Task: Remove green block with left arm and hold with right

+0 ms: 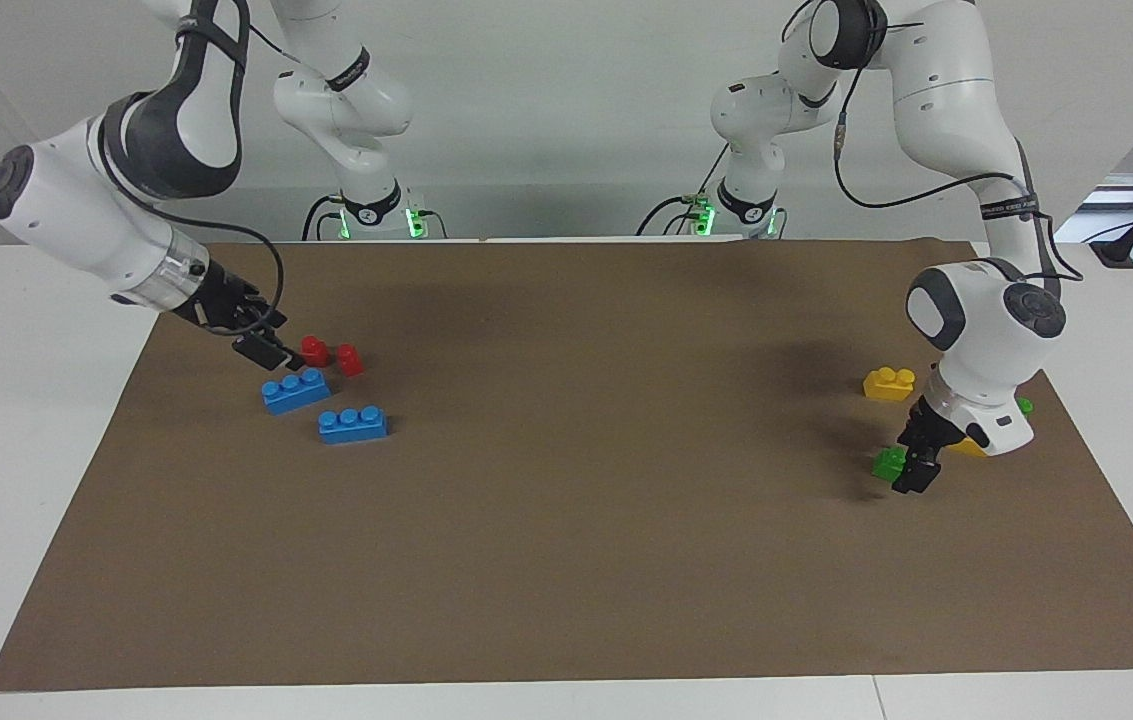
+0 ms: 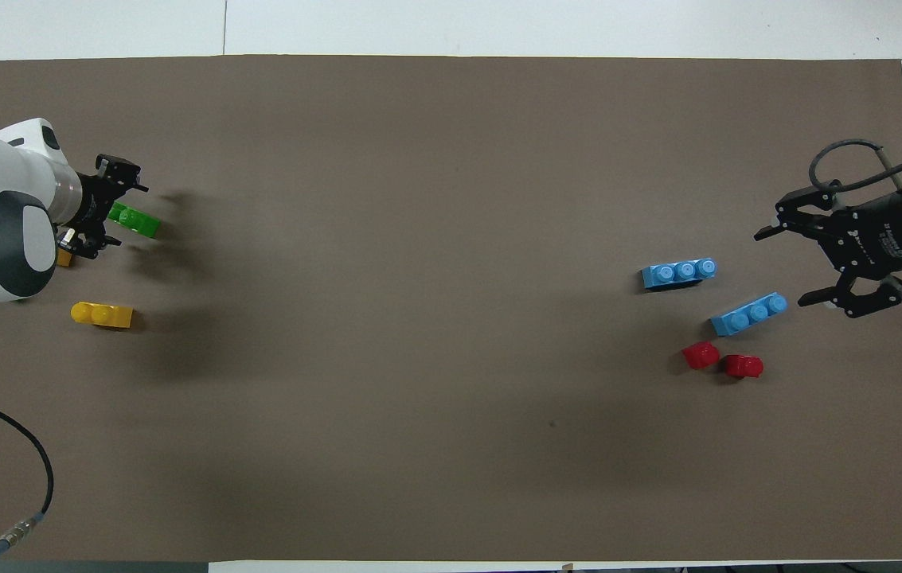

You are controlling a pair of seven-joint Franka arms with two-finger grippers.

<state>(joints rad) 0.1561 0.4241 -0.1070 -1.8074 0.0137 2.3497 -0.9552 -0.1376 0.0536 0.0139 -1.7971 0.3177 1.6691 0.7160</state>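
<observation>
I see the green block [image 1: 888,463] at the left arm's end of the brown mat [image 1: 566,560], about midway across the mat's depth. The left arm [image 1: 986,330] is bent low over that end, and its jaws are apart. From overhead the block [image 2: 134,220] lies between the two fingers, out toward their tips. From the facing camera the fingers stand close against the block. I cannot tell whether either one touches it, nor whether it sits flat on the mat.

A yellow brick [image 1: 889,383] lies at the same end of the mat, nearer the robots. A second yellow one [image 1: 971,447] is partly hidden under the wrist. A scrap of a second green brick [image 1: 1024,406] peeks out beside the wrist.

At the mat's other end the right arm [image 1: 96,230] is raised, its jaws spread wide and empty over the mat's edge. Two blue bricks [image 1: 296,390] [image 1: 353,424] and two red pieces [image 1: 315,350] lie on that end of the mat. The mat itself covers most of the white worktop [image 1: 26,400].
</observation>
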